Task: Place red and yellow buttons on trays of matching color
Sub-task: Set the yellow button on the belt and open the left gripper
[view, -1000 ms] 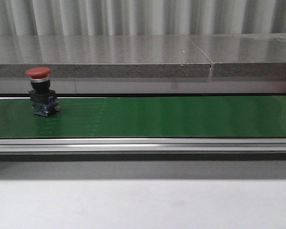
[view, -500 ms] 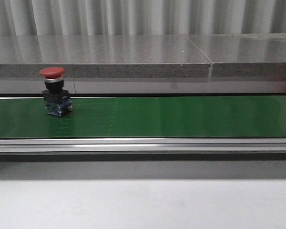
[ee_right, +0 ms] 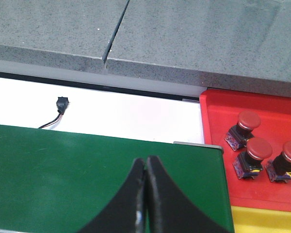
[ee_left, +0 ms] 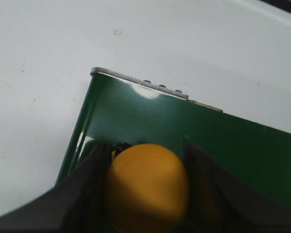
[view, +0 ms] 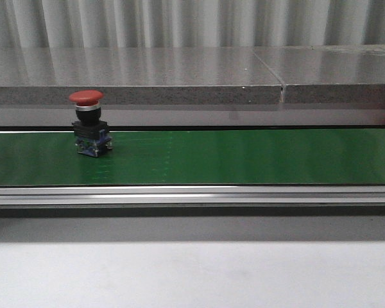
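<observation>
Fingers of your left gripper (ee_left: 148, 194) were clamped on a yellow button (ee_left: 148, 187) over the green belt (ee_left: 242, 150); your right gripper (ee_right: 145, 204) was pinched empty. A red button (view: 90, 125) stood far left on the belt, so a late reach risked missing it.

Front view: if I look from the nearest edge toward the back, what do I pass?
White table → metal rail → green conveyor belt carrying the red button → grey stone ledge → corrugated wall.
</observation>
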Robot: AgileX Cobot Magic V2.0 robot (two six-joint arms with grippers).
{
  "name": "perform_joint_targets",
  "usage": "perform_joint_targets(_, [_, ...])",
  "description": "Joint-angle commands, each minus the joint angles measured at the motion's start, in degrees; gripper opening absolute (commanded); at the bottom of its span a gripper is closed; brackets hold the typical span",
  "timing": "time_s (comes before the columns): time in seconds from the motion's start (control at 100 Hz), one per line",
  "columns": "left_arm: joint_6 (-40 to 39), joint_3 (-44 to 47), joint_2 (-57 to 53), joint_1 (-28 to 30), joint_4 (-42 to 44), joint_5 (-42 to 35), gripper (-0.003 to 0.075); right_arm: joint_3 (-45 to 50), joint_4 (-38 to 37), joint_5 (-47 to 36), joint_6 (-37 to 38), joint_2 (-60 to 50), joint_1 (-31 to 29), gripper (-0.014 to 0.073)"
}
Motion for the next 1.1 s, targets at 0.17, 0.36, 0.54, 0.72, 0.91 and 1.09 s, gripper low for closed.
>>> perform_joint_targets(0.17, [-0.08,-1.48,-0.25,-0.47,-0.6,-1.23,0.014,-2.11,0.22,-3.87,-0.15,-0.45,0.02,-0.0068])
perform_joint_targets(0.36, [0.05,-1.48,-1.7,-1.48,-0.6,-0.63,0.06,-2.11,0.22,-3.87,-0.15,-0.45,0.02,-0.0068])
perform_joint_targets(0.54, [1.19,-1.61,-4.24,-4.42,-0.6,-1.02,0.0669,-2.11,0.22,-3.87,-0.15,-0.45,0.02,-0.0068])
perform_joint_targets(0.72, [1.89,-1.61,-9.16,-7.25,-0.6,-2.07,0.0631,-2.11,0.22,-3.81,-0.15,-0.45,0.02,-0.0068])
perform_joint_targets(0.91, [2.93,-1.37,-15.51,-9.86,1.85,-3.96,0.0596,-2.11,0.22,-3.81,-0.15,-0.45,0.02,-0.0068])
perform_joint_targets(1.09, [2.93,3.25,-23.62,-12.07,2.26,-9.37,0.0575,-2.11,0.22,-3.81,-0.15,-0.45,0.02,-0.0068])
